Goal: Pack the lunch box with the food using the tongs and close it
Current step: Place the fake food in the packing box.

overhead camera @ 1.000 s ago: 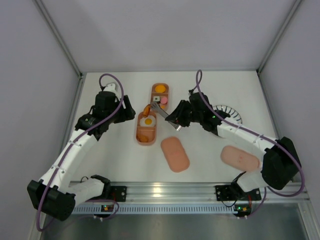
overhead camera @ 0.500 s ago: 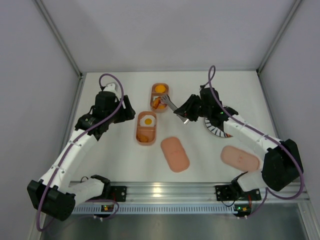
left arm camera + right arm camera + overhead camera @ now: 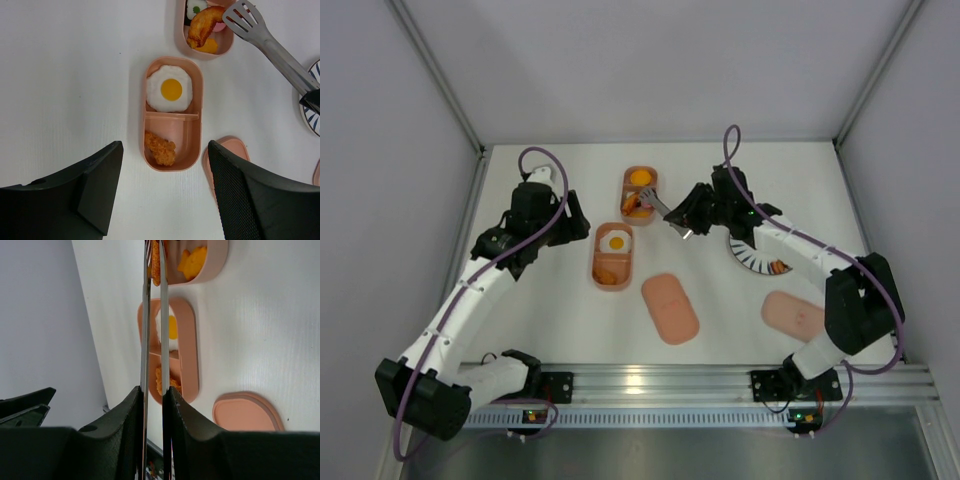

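fried egg (image 3: 171,89) and breaded piece (image 3: 160,148) lie in the near tray (image 3: 186,137); tongs (image 3: 272,50) reach the far tray (image 3: 178,35).

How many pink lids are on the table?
2. The middle lid lies just near-right of the tray with the egg. The right lid lies by the right arm, partly hidden by it.

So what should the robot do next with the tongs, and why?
Probably ease the right gripper open a little so the tongs let go. Their tips seem to pinch the orange fried piece just over the far tray, so it should drop in there.
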